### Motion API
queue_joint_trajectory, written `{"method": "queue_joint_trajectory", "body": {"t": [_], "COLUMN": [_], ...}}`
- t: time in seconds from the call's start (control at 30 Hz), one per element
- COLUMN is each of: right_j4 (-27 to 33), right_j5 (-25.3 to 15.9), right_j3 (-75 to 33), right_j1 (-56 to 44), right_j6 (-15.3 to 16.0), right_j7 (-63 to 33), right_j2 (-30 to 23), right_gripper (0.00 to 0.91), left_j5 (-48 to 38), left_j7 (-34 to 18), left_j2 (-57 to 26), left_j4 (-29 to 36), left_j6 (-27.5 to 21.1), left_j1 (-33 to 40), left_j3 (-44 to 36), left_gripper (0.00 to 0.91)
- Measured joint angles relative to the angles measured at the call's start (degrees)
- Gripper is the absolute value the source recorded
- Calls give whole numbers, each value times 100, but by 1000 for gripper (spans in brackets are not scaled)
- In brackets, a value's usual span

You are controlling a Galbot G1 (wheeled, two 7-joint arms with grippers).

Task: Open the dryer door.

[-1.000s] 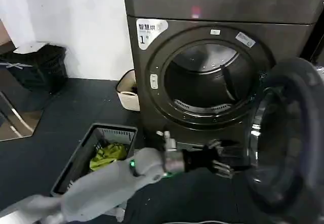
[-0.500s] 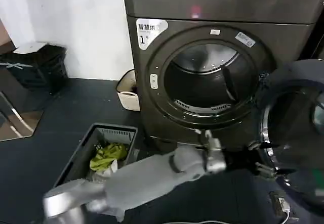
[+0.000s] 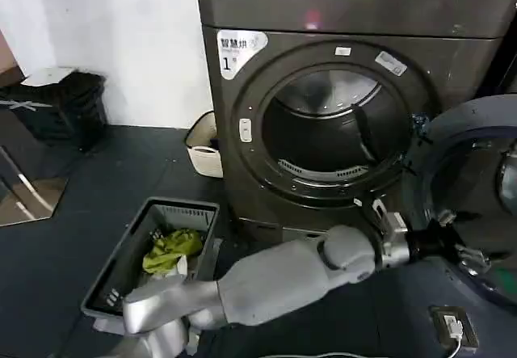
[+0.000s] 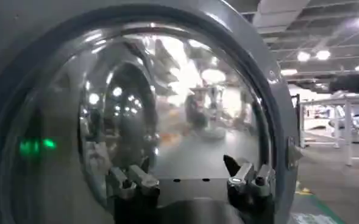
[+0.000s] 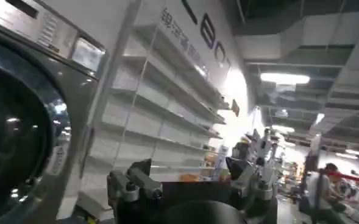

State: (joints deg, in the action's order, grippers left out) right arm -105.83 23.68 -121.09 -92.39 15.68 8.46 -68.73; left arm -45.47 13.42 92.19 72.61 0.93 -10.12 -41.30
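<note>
**Dryer door swung wide, left claw at its inner face**

Dark flooring runs up to a dark grey front-loading machine (image 3: 339, 91) bearing a white "1" sticker (image 3: 238, 49), its round drum opening exposed just beyond and to the left of the left gripper (image 3: 464, 249). That claw, at the end of a grey arm stretched low across the front of the machine, sits at the dryer door (image 3: 477, 196), a large round door with a chrome rim around dark tinted glass and a dark plastic inner side, which stands swung far open at the right edge of the head view and is cut off there. In the left wrist view the fingers (image 4: 133, 181) are spread apart with nothing between them, right up against the domed glass of the door (image 4: 167, 109); whether the tips actually touch it is hard to make out. Well off to the claw's left, a grey slatted plastic basket (image 3: 129, 253) holds a yellow-green cloth (image 3: 171, 249).

The right gripper (image 5: 191, 182) hangs released, empty, beside another grey machine's front (image 5: 21, 109), white shelving (image 5: 161, 115) behind.
</note>
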Motion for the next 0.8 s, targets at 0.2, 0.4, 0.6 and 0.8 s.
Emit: {"method": "queue_joint_trajectory", "body": {"t": [0.2, 0.4, 0.6, 0.8], "right_j4": [-4, -26, -9, -27], "right_j5": [-5, -5, -5, -2], "right_j3": [2, 27, 39, 57], "right_j1": [4, 1, 4, 11], "right_j6": [14, 20, 20, 23], "right_j7": [-1, -3, -3, 5], "right_j2": [-17, -31, -35, 4], "right_gripper": [907, 907, 907, 907], "left_j5": [126, 231, 261, 677], "left_j7": [-241, -324, -548, -1252], "left_j2": [0, 0, 0, 0], "left_j4": [-333, -547, -525, -256], "left_j6": [81, 198, 714, 1665], "left_j1": [61, 124, 18, -123], "left_j3": [122, 199, 341, 380], "left_gripper": [907, 907, 907, 907]}}
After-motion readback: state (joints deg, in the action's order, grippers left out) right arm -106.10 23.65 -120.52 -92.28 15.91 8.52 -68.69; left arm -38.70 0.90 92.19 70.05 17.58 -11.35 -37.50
